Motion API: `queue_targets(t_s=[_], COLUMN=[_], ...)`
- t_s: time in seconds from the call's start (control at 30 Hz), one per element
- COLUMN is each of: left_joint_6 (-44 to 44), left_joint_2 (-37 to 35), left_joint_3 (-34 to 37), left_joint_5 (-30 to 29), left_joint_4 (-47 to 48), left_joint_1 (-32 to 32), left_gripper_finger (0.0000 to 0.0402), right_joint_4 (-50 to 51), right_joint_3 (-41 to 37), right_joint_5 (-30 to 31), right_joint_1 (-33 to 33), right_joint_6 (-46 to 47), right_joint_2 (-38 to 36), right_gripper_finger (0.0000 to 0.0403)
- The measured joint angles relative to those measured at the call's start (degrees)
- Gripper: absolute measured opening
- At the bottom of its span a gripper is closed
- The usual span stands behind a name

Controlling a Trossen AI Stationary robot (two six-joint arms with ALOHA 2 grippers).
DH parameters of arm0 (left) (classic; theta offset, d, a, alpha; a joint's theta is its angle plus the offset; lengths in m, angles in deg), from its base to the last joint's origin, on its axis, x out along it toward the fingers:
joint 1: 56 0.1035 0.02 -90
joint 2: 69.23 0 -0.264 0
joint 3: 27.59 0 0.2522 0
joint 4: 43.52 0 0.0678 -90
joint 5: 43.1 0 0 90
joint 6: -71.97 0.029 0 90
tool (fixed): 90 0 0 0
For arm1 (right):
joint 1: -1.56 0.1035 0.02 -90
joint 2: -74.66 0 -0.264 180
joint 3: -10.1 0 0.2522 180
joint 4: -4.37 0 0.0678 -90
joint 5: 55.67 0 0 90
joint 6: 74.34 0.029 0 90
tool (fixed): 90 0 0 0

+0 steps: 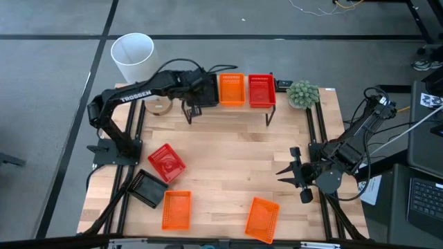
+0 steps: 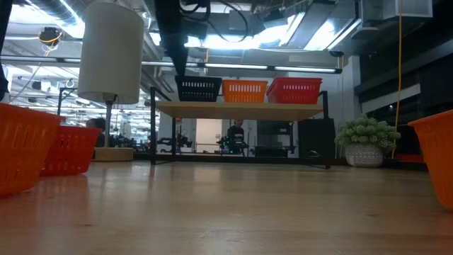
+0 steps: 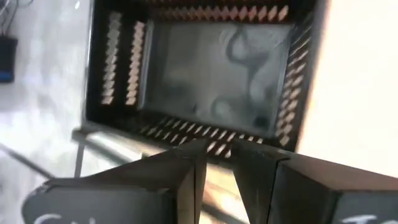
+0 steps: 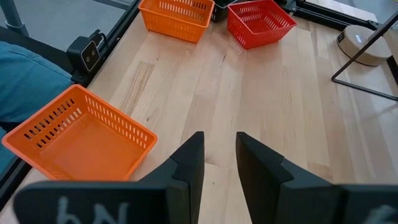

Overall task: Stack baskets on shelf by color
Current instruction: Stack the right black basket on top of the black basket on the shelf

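The shelf [image 2: 241, 108] carries three baskets in a row: black [image 2: 198, 88], orange [image 2: 244, 91] and red [image 2: 294, 90], each standing on its flat bottom. My left gripper [image 3: 221, 146] hovers open over the black basket [image 3: 211, 68], its fingertips above the basket's near wall with nothing between them. On the table lie a red basket [image 1: 166, 161], a black one [image 1: 147, 188] and two orange ones [image 1: 176, 209] [image 1: 262, 218]. My right gripper [image 1: 294, 173] waits open at the table's right, above bare wood.
A white cylinder lamp [image 1: 133, 55] on a round wooden base [image 1: 160, 106] stands left of the shelf. A small potted plant [image 1: 303, 93] sits at the shelf's right end. The wood between the shelf and the loose baskets is bare.
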Motion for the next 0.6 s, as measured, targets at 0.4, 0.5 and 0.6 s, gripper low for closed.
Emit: queue_targets(t_s=[0.4, 0.5, 0.6], left_joint_6=[-0.43, -0.19, -0.56], left_joint_2=[-0.04, -0.04, -0.39], left_joint_3=[0.00, 0.00, 0.00], left_joint_5=[-1.38, -1.42, -0.97], left_joint_4=[1.37, 1.20, -2.61], left_joint_1=[1.37, 1.37, 0.64], left_gripper_finger=[0.0067, 0.0065, 0.0063], right_joint_4=[0.02, 0.04, 0.04], right_joint_3=[0.00, 0.00, 0.00], right_joint_5=[0.00, 0.00, 0.00], right_joint_1=[-0.01, -0.02, 0.00], right_joint_6=[0.00, -0.01, 0.00], right_joint_2=[0.02, 0.01, 0.01], right_gripper_finger=[0.0091, 0.0091, 0.0091])
